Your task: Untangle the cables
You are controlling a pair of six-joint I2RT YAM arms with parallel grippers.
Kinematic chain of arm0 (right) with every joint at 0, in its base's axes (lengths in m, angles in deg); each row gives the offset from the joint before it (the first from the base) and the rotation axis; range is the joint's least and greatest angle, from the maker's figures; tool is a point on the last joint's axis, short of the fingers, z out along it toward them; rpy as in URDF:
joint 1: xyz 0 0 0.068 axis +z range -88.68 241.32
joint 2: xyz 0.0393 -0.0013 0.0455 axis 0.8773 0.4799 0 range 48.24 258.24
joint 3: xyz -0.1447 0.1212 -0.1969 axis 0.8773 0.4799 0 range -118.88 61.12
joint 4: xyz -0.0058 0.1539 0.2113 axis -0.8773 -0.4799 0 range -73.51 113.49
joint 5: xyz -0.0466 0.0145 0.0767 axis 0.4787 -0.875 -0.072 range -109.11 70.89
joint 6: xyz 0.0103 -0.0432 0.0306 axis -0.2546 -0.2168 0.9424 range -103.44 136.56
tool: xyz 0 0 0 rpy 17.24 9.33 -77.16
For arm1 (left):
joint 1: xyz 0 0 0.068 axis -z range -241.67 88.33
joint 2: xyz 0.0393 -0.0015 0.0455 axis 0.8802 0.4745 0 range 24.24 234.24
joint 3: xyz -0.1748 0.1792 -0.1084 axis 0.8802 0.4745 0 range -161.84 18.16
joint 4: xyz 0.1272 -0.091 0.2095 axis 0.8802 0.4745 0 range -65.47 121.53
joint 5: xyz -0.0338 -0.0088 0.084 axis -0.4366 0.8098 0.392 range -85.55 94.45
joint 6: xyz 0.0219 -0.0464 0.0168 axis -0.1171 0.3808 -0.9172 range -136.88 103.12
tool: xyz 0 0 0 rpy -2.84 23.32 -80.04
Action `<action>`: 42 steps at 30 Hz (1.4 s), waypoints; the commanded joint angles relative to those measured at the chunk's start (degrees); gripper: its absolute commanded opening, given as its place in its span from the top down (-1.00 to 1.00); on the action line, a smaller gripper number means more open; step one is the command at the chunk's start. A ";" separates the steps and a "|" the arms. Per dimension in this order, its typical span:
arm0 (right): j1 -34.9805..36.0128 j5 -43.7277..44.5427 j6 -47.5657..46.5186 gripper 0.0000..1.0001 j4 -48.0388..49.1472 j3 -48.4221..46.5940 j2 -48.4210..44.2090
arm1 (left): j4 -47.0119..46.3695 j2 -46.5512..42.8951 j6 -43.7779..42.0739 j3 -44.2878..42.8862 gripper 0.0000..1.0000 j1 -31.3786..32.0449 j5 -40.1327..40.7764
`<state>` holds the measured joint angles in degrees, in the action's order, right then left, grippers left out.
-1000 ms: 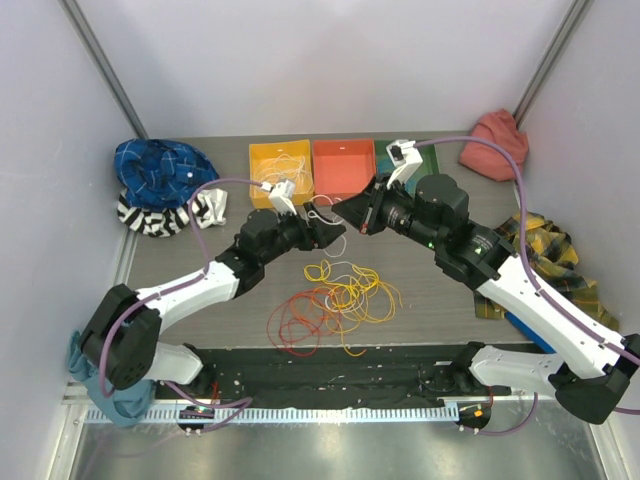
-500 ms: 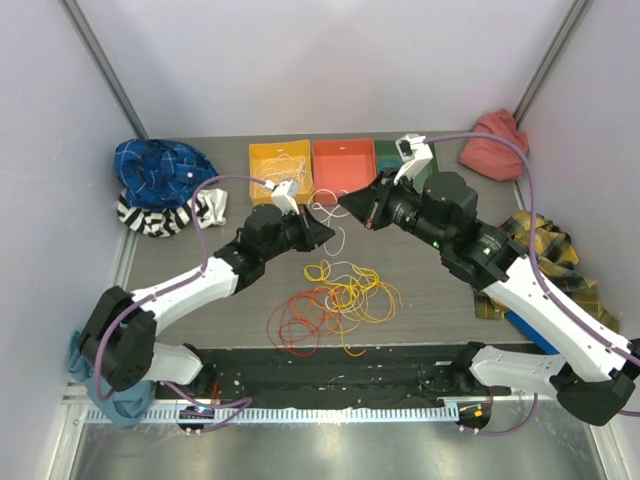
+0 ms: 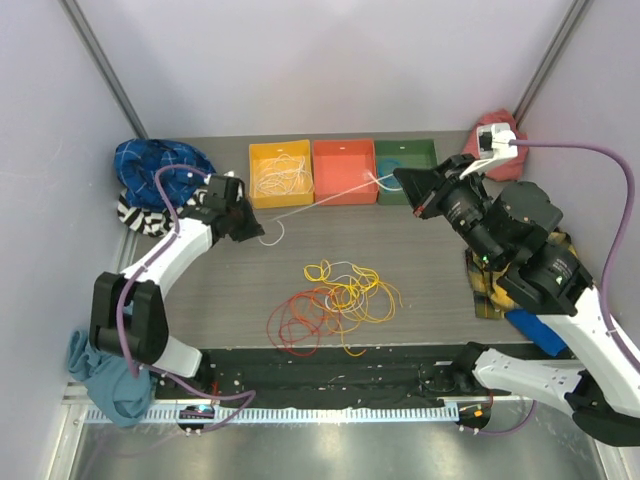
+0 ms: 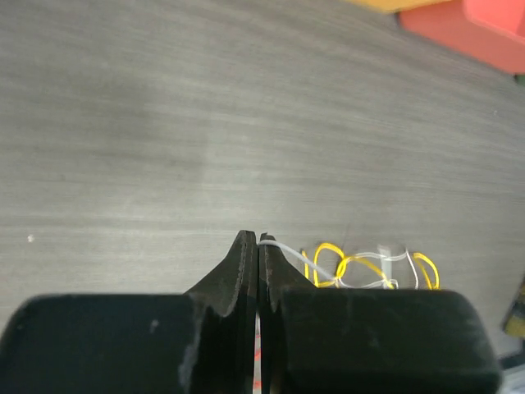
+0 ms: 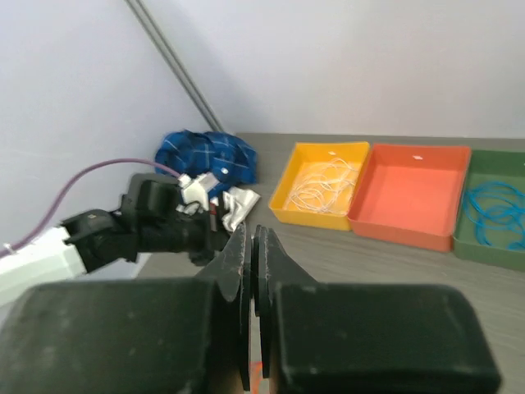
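Observation:
A tangled pile of yellow, orange and red cables (image 3: 330,295) lies on the table's middle. One white cable (image 3: 330,196) is stretched taut between both grippers, above the table in front of the bins. My left gripper (image 3: 255,232) is shut on its left end, with a short tail curling out. The left wrist view shows that white cable (image 4: 295,253) leaving the shut tips of the left gripper (image 4: 257,240), with yellow cables (image 4: 361,267) beyond. My right gripper (image 3: 402,178) is shut on the other end. In its own view the right gripper (image 5: 250,234) has its jaws pressed together.
At the back stand a yellow bin (image 3: 280,147) holding white cables, an orange bin (image 3: 344,165) and a green bin (image 3: 405,144) with a blue cable. Blue cloth (image 3: 160,165) and striped cloth (image 3: 150,218) lie left, red cloth (image 3: 495,130) and plaid cloth (image 3: 550,250) right.
The left gripper shut on the white cable. Both arms then swung apart, left toward the cloths and right toward the green bin, drawing the white cable taut.

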<state>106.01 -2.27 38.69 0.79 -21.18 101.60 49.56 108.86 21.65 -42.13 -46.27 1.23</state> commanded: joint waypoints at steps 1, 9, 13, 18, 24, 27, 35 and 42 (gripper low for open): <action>-0.39 11.36 -4.99 0.98 8.20 -3.22 -4.75 | 8.54 0.72 1.90 1.67 1.00 -7.29 -1.08; -0.30 14.46 -7.28 0.98 8.20 -1.90 -9.94 | 6.52 -1.47 4.19 2.64 1.00 -16.89 -5.74; -0.30 12.35 -4.91 0.98 8.02 1.00 -8.81 | 3.10 -4.63 6.38 3.78 1.00 -16.80 -8.99; -0.30 8.57 -2.36 0.98 9.07 3.90 -4.51 | -6.28 -11.84 9.11 4.75 1.00 -16.19 -15.56; -0.39 1.89 0.37 0.98 11.09 4.34 2.35 | -16.32 -16.41 10.17 1.94 1.00 -7.77 -20.94; -0.30 -0.31 1.60 0.98 12.76 4.52 6.04 | -18.44 -16.86 10.17 0.27 1.00 -3.80 -18.14; -0.39 -3.92 1.78 0.98 15.75 0.30 19.13 | -23.96 -9.48 14.64 -5.44 1.00 -2.75 -20.06; -0.39 -9.36 4.23 0.98 18.83 0.04 25.11 | -33.79 -11.40 15.08 -0.37 0.85 0.42 -28.22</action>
<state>105.81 -7.34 40.74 13.84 -18.23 126.10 27.03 99.96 35.26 -45.41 -47.34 -19.71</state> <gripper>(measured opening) 0.041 0.036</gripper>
